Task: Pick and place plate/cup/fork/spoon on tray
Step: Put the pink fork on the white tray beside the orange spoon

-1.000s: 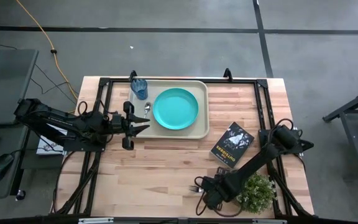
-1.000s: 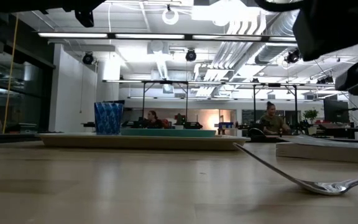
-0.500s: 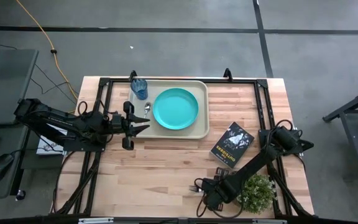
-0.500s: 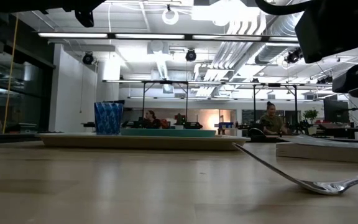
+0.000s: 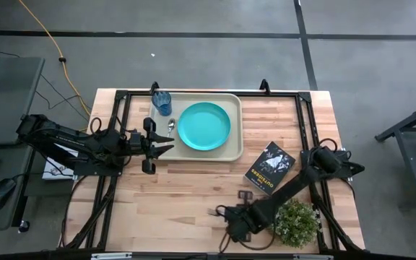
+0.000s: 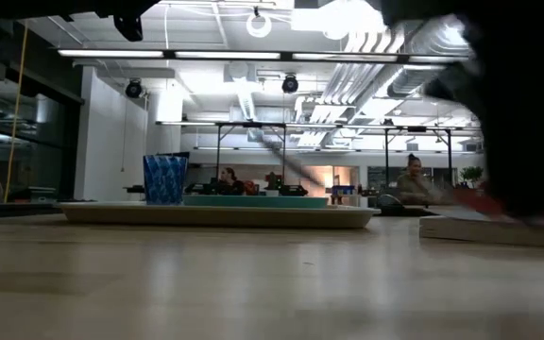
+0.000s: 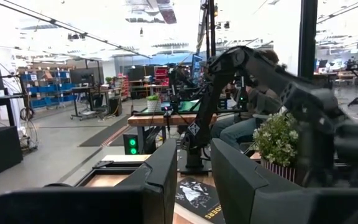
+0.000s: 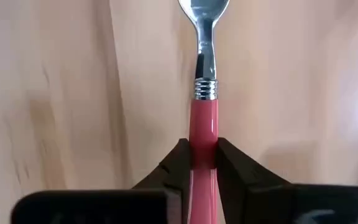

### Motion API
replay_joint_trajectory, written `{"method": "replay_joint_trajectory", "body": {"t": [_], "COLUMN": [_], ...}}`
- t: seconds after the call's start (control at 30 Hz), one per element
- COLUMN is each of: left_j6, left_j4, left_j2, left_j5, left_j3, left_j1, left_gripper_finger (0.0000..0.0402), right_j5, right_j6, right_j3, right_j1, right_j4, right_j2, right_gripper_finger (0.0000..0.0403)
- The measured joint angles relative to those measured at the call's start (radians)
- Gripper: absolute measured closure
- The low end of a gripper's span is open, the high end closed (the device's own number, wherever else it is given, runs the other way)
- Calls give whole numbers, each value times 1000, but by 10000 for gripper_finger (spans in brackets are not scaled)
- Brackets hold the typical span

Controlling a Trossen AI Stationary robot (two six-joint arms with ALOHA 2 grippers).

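Right gripper (image 8: 202, 163): fingers clamped on the pinkish-red-handled metal fork (image 8: 204, 115), near the wooden worktop's (image 5: 186, 191) front edge.
Left gripper (image 5: 163, 146): fingers narrowly apart, empty, at the cream rectangular plastic tray's (image 5: 235, 126) left edge.

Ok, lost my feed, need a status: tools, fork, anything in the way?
Right tool shut on fork handle, near table edge. Left tool idle by tray. Potted plant and black book close by.
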Motion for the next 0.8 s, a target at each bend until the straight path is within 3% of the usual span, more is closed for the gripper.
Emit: {"method": "replay_joint_trajectory", "body": {"t": [0.1,0.23,0.47,0.63,0.8], "left_j6": [0,0,0,0,0], "left_j4": [4,5,5,6,8], "left_j2": [0,0,0,0,0], "left_j5": [-9,-58,-71,-83,-127], "left_j3": [0,0,0,1,1], "left_j1": [0,0,0,0,0], "left_gripper_finger": [321,321,321,320,304], "right_j5": [66,153,260,337,398], "right_j6": [-83,-141,-126,-159,-352], "right_j3": [68,111,-32,-252,-507], "right_j1": [-6,-5,-37,-73,-153], "right_j4": [-20,-91,-118,131,649], "right_j2": [-3,-9,-117,-279,-410], "right_gripper_finger": [386,386,386,386,386]}}
